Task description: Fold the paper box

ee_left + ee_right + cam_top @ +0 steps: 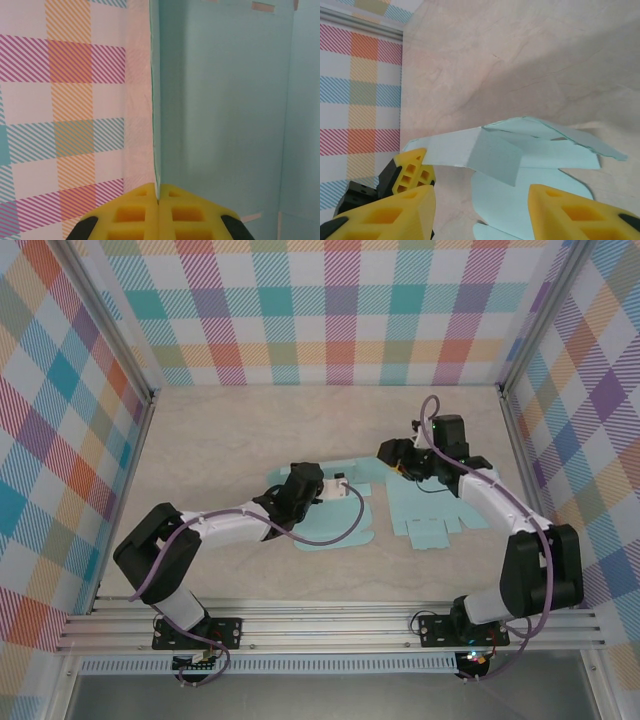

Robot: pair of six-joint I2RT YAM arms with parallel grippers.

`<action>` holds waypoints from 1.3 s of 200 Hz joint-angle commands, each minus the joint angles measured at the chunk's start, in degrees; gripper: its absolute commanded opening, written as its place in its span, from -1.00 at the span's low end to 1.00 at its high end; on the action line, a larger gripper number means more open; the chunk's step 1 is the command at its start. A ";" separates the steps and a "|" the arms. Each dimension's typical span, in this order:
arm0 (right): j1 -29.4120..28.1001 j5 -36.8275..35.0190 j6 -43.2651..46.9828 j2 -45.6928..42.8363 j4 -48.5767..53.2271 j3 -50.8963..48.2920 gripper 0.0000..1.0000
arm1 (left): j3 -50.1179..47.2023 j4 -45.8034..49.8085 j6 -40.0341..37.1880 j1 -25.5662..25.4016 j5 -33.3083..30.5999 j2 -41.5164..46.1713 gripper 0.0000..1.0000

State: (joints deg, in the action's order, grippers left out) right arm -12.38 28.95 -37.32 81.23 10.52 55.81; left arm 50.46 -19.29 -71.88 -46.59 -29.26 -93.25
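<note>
Paper box (425,512) lies mid-tabletop (220,440); my left gripper (158,194) is clenched on one panel's edge, standing it upright for creasing; my right gripper (480,212) gapes open, empty.

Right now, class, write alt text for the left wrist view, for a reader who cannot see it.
Two yellow fingers pinch shut on the edge of a pale blue paper box panel that rises up the frame. A pastel plaid wall lies to its left.

The left pincer (158,200) pinches the paper box (225,100) by its thin edge, plaid wall (65,100) alongside.
</note>
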 commanded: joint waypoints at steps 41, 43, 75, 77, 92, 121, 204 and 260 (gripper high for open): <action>-0.58 -7.20 1.90 -0.52 -0.11 -8.69 -0.19 | 1.58 0.46 1.50 -0.39 -2.07 -0.79 -1.00; -0.73 -7.34 1.79 -0.37 -0.38 -8.94 -0.20 | 1.69 0.76 1.64 -0.29 -2.06 -0.83 -1.00; -4.40 -10.16 2.09 3.27 -2.63 -9.56 -0.22 | 2.29 2.30 3.78 1.12 -1.13 -0.29 -1.00; -4.62 -10.28 2.12 3.55 -2.79 -9.44 -0.22 | 2.28 2.43 3.94 1.23 -0.95 -0.20 -1.00; -6.12 -11.21 2.48 6.17 -3.82 -8.39 -0.22 | 2.19 3.22 5.59 2.08 0.67 0.83 -1.00; -7.04 -11.46 3.36 12.45 -6.09 -5.30 -0.22 | 2.13 4.87 8.72 3.60 4.26 2.70 -1.00; -7.02 -11.18 5.99 21.11 -12.03 -0.61 -0.15 | 1.85 4.44 9.11 4.23 5.14 3.25 -1.00; -7.13 -7.63 3.61 22.69 -16.26 -1.13 -0.25 | 2.73 4.35 9.83 4.31 4.94 1.77 -1.00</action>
State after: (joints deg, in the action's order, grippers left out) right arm -19.38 18.74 -32.64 103.98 -2.20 54.04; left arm 51.35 -14.90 -63.61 -42.81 -24.91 -91.11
